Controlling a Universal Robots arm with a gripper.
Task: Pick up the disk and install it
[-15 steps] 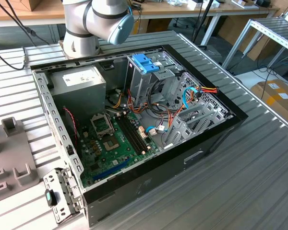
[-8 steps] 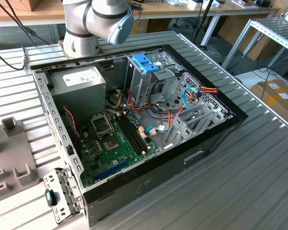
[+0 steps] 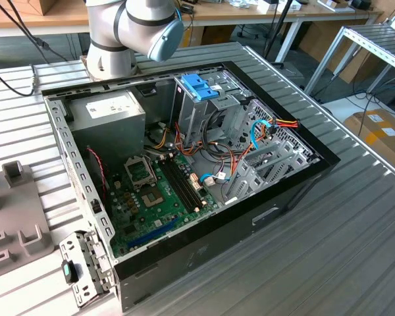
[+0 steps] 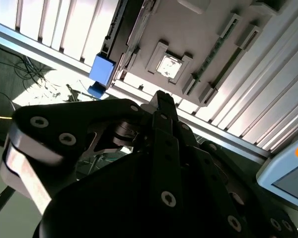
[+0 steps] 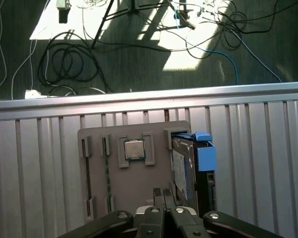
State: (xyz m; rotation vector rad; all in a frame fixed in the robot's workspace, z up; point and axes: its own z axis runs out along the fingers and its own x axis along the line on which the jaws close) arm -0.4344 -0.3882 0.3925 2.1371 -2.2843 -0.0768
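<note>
gripper [image 5: 162,191]: fingers pressed together, nothing pinched; tips over edge of grey fixture tray [image 5: 139,183], just beside disk, not touching.
disk [image 5: 181,168]: seated in slot at tray's side, blue carrier end sticking out.
CPU [image 5: 134,148]: in tray pocket next to disk slot.
PC case [image 3: 250,224]: open on slatted table [image 3: 329,250], mobo [image 3: 151,197] exposed.
drive cage [image 3: 191,115]: upright in case, blue handle [image 3: 201,87] on top.

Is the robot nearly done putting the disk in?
Not yet. Nothing looks done: the disk stands in the grey tray, untouched. The tool is shut and empty near the tray. Picking it up and fitting it into the open computer are left.
</note>
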